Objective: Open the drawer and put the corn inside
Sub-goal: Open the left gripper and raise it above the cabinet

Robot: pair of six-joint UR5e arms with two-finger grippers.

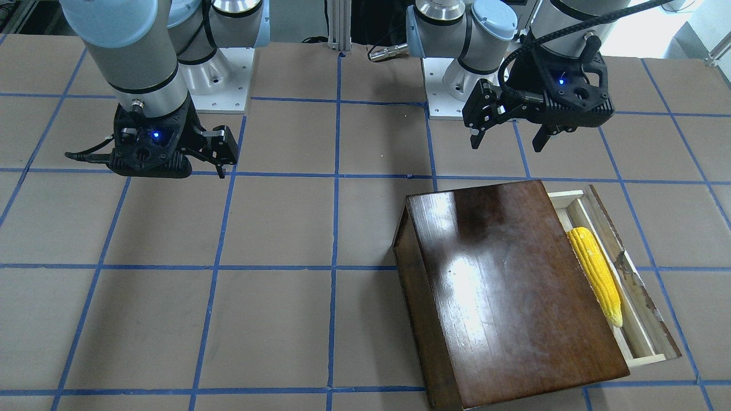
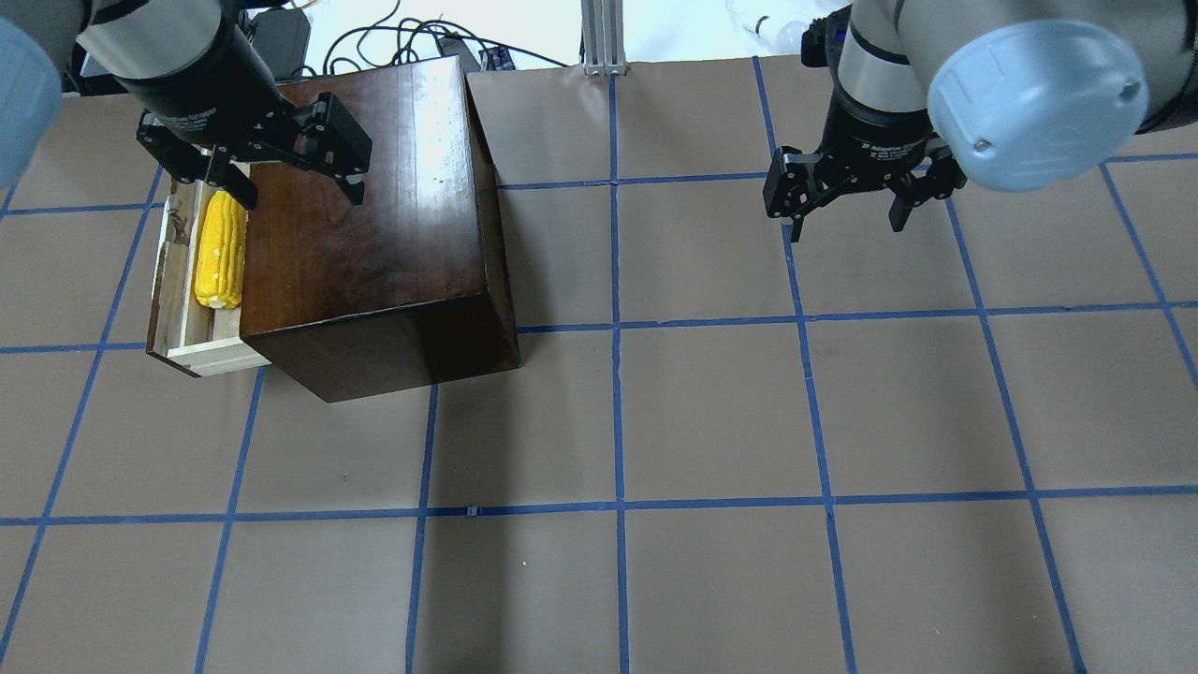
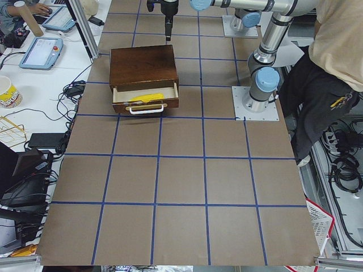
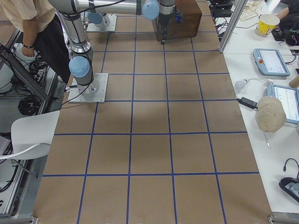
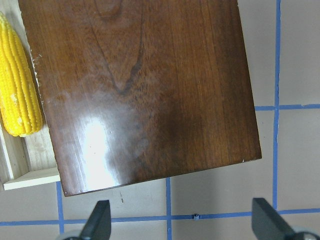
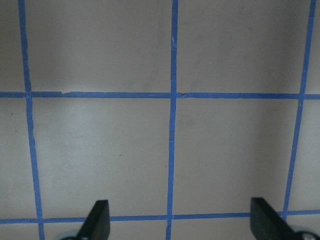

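In the pulled-out drawer (image 1: 645, 359) beside the dark box (image 1: 502, 285), we find the corn (image 1: 597, 274) lying lengthwise. We judge it light, stiff, bumpy and liable to roll; any hold belongs across its thick middle, not the taper. The left pincer (image 2: 301, 197) hangs spread and empty above the box, the right pincer (image 2: 847, 225) likewise over the bench (image 2: 711, 412). The drawer's inner length is hidden under the box

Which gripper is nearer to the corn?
Left. The left gripper hangs by the box, close to the corn in the drawer; the right gripper is far off across the table.
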